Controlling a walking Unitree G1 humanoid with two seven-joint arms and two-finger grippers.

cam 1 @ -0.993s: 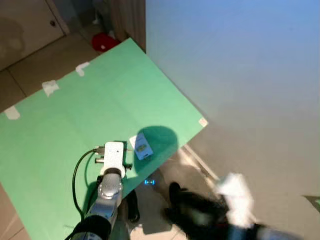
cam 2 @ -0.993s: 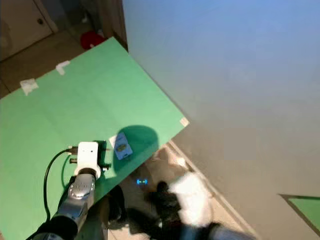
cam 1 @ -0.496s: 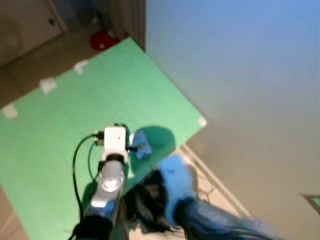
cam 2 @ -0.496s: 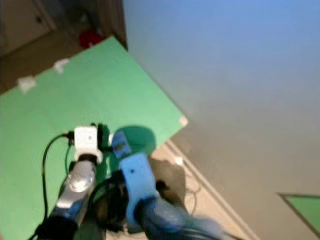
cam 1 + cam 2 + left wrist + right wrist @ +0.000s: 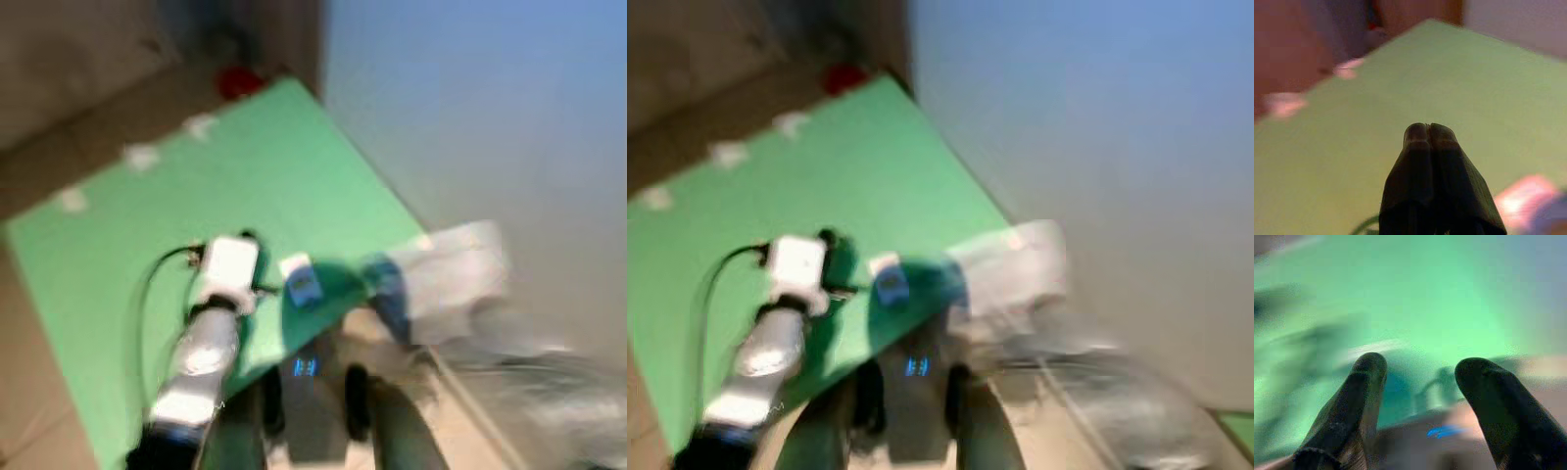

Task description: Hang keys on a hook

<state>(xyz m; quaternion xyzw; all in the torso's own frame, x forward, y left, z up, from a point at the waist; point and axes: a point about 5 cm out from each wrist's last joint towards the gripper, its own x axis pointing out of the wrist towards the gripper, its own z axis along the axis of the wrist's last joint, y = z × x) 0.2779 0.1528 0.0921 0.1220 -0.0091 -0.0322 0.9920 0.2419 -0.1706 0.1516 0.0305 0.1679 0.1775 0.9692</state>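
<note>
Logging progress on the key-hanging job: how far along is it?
Early. Nothing looks done: no hook can be made out. In hand: the right gripper, fingers open and empty, is over the green mat by a small blue-and-white tag. The left gripper is shut, holding nothing. Left: picking up and hanging.

A small card (image 5: 303,283) lies on the green mat (image 5: 147,215) on the table, near its edge on the robot's side

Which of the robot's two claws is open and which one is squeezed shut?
The right end effector is the open one: its two black fingers stand apart with the green mat showing between them. The left end effector is shut, fingers pressed together.
</note>
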